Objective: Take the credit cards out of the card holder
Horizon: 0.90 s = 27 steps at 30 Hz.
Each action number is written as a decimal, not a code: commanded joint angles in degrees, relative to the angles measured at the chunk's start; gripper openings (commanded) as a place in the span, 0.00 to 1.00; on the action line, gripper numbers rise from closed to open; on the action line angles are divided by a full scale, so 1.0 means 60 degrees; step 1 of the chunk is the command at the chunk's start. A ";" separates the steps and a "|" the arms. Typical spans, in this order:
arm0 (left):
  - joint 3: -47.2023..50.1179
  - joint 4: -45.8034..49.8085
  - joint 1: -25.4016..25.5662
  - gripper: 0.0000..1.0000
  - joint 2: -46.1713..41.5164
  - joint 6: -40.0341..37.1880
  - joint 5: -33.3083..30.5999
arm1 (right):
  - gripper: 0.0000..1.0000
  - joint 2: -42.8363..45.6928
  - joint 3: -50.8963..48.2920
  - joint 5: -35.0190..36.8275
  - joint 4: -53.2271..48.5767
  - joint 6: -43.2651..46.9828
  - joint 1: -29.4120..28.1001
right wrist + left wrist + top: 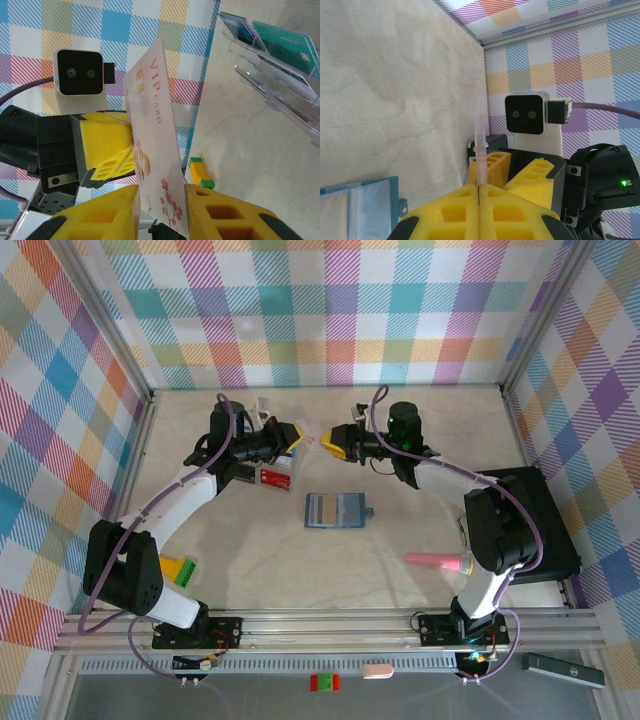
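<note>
A pale pink-and-white credit card (152,125) printed "VIP CARD" hangs in the air between my two grippers. My left gripper (480,186) is shut on one end of it, and the card shows edge-on (481,135) in the left wrist view. My right gripper (161,192) stands open around the other end, the card slanting across the gap between its yellow pads. From above, the left gripper (298,435) and right gripper (328,443) meet tip to tip at the back of the table. The teal-blue card holder (335,511) lies open and flat nearer the arms, its corner (365,210) also in sight.
A clear plastic stand (280,75) holds blue and teal cards upright, and a red card (272,476) lies near the left arm. A yellow and green block (180,568) sits front left. A big black box (535,520) and a pink object (435,561) are on the right.
</note>
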State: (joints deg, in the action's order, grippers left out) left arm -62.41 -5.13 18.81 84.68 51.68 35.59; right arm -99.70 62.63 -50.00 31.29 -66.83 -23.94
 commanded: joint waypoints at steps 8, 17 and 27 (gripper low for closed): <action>0.0265 0.0207 -0.0226 0.03 -0.0130 -0.0068 -0.0038 | 0.02 0.0073 0.0405 0.0162 -0.0949 0.0927 0.0037; 0.0243 0.3601 -0.0696 0.53 -0.0849 -0.1502 -0.2245 | 0.00 0.0739 0.0355 0.1608 -0.4444 0.5007 0.0025; 0.0505 0.6236 -0.1498 0.89 -0.1921 -0.2847 -0.5119 | 0.00 0.0854 0.1385 0.3474 -0.7401 0.9630 -0.0610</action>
State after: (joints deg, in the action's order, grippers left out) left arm -60.20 25.82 10.94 75.35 38.52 11.64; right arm -95.50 67.37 -33.06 -6.39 -21.69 -25.65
